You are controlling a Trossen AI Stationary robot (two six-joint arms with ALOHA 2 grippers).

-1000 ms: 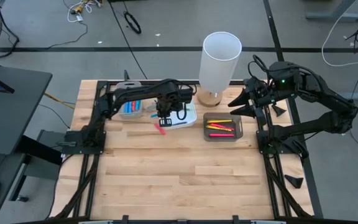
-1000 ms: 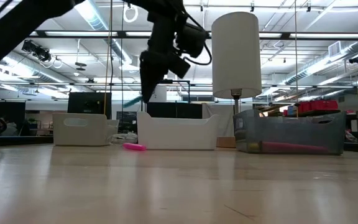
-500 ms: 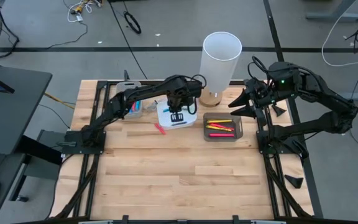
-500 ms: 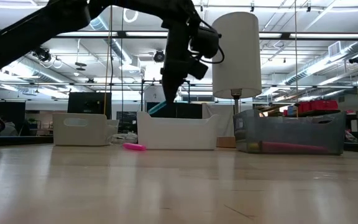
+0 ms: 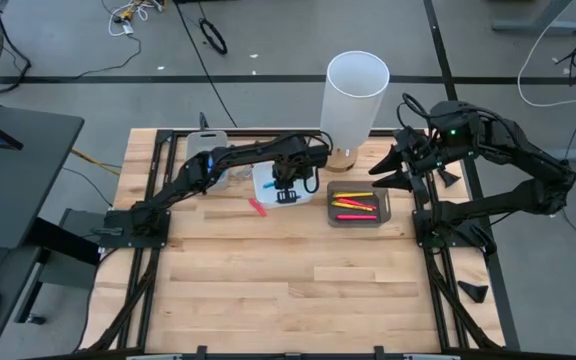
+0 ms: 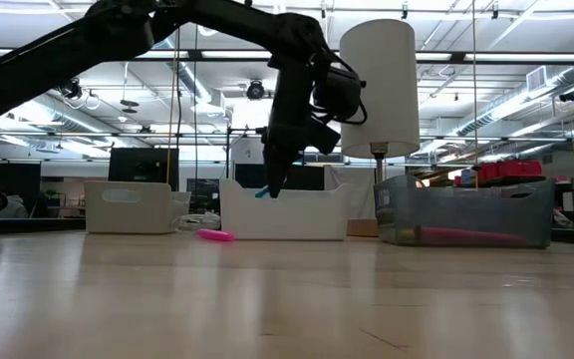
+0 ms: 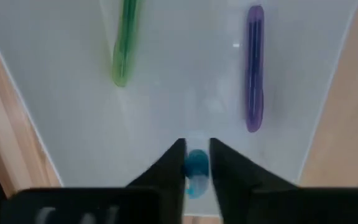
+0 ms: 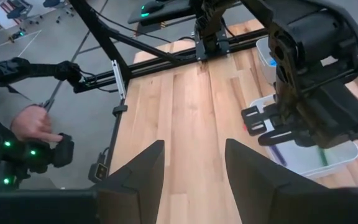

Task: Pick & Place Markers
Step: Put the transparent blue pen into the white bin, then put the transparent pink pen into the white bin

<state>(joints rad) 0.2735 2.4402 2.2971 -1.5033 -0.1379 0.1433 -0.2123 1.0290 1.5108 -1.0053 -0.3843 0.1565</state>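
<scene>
High view: our left gripper [image 5: 286, 192] hangs over the white tray [image 5: 268, 184] at frame centre, since sorted markers go there; earlier it sat further left. The right gripper [image 5: 405, 166] waits spread at the right.

Left wrist view: fingers pinch a blue marker [image 7: 196, 171] loosely, beside a green marker [image 7: 125, 43] and a purple marker [image 7: 254, 68].

Low view: a pink marker [image 6: 214, 235] lies on the table [image 6: 287, 299].

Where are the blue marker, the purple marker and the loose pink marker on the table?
blue marker [image 7: 196, 169], left wrist view, its rounded end between the left gripper's fingers.
purple marker [image 7: 254, 68], left wrist view, mid-barrel.
pink marker [image 5: 258, 207], high view, its middle.
</scene>
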